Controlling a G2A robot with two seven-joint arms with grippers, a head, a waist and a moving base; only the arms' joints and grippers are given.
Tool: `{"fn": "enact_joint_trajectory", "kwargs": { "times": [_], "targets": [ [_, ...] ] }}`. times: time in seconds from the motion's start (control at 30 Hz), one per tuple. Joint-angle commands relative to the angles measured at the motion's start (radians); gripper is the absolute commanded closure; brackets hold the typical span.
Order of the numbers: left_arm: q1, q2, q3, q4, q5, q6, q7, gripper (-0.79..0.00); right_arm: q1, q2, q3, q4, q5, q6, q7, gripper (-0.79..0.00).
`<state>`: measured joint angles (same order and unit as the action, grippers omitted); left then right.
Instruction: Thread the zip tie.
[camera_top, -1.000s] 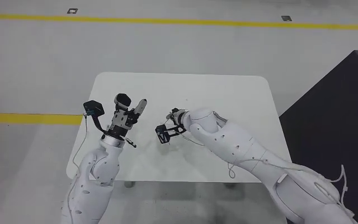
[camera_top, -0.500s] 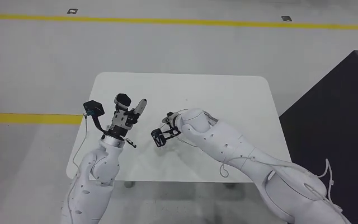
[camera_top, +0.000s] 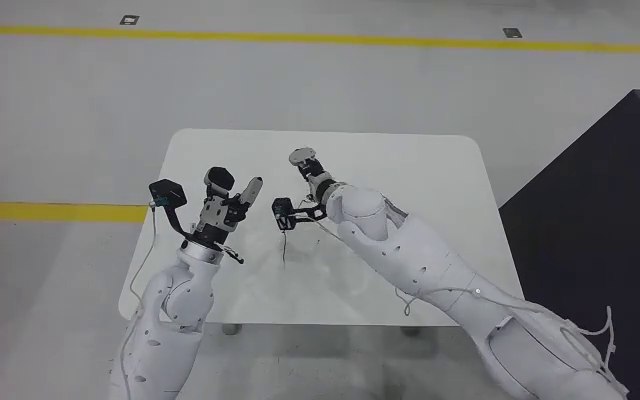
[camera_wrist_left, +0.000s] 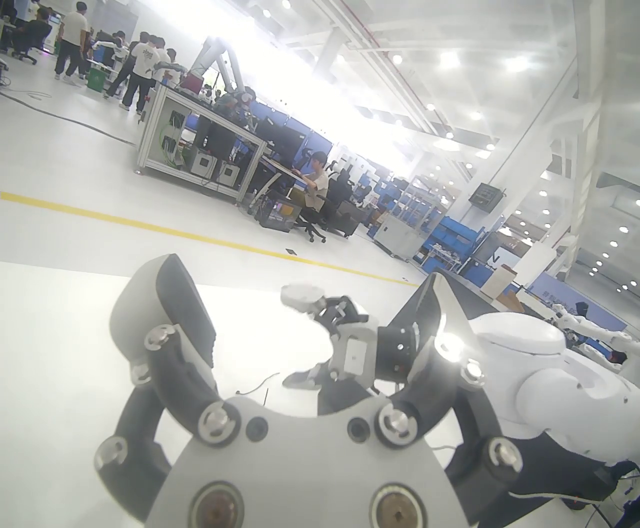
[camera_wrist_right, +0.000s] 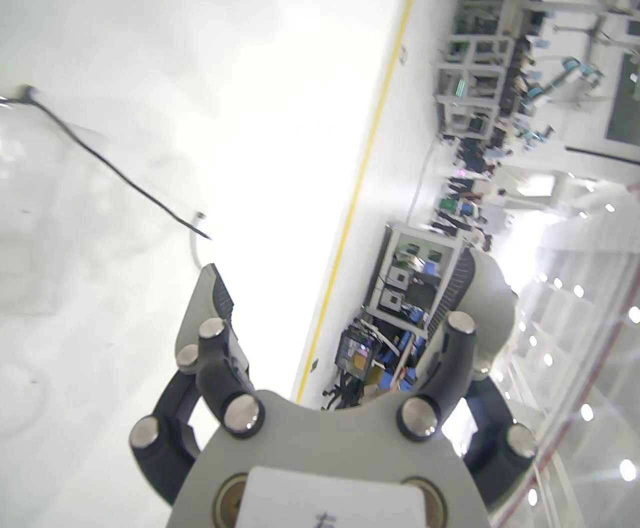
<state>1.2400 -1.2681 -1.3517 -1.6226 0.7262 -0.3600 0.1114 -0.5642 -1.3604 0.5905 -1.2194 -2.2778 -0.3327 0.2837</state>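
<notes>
Pale grey floor (camera_top: 100, 110), marked with yellow lines (camera_top: 300, 38), surrounded a white table (camera_top: 420, 170) with rounded corners.

Left gripper (camera_top: 236, 184): held above the table's left part, raised off the surface. Its two fingers stood wide apart with nothing between them; the dark pads were bare.

Right gripper (camera_top: 293, 185): held above the middle of the table, near the left gripper and facing towards it. Its fingers were likewise spread wide, one towards the far side of the table and one towards the near side. Nothing was gripped.

Zip tie (camera_wrist_right: 120, 174): a thin black strip, found on the white table surface, apart from both grippers and held by neither. From above it showed as a fine dark line just on the near side of the right gripper, between the two arms. In the right wrist view its tapered end lay close to one fingertip without touching it, and its small head lay at the farther end. The strip ran nearly straight and was unthreaded. Whether it lay flat along its whole length could not be determined.
</notes>
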Motion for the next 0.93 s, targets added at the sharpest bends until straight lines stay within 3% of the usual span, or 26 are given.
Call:
{"fn": "enact_joint_trajectory", "kwargs": {
  "times": [0.0,0.17,0.3,0.9],
  "targets": [
    [0.000,0.000,0.000,0.000,0.000,0.000,0.000,-0.785,-0.093,0.043,0.077,-0.139,-0.113,0.091,0.065,-0.785],
    [0.000,0.000,0.000,0.000,0.000,0.000,0.000,-0.785,-0.302,0.110,0.230,-0.421,-0.272,0.176,0.138,-0.785],
    [0.000,0.000,0.000,0.000,0.000,0.000,0.000,-0.785,-0.405,0.132,0.298,-0.553,-0.345,0.189,0.127,-0.785],
    [0.000,0.000,0.000,0.000,0.000,0.000,0.000,-0.785,-0.430,0.135,0.316,-0.581,-0.325,0.183,0.090,-0.785]
  ]
}}
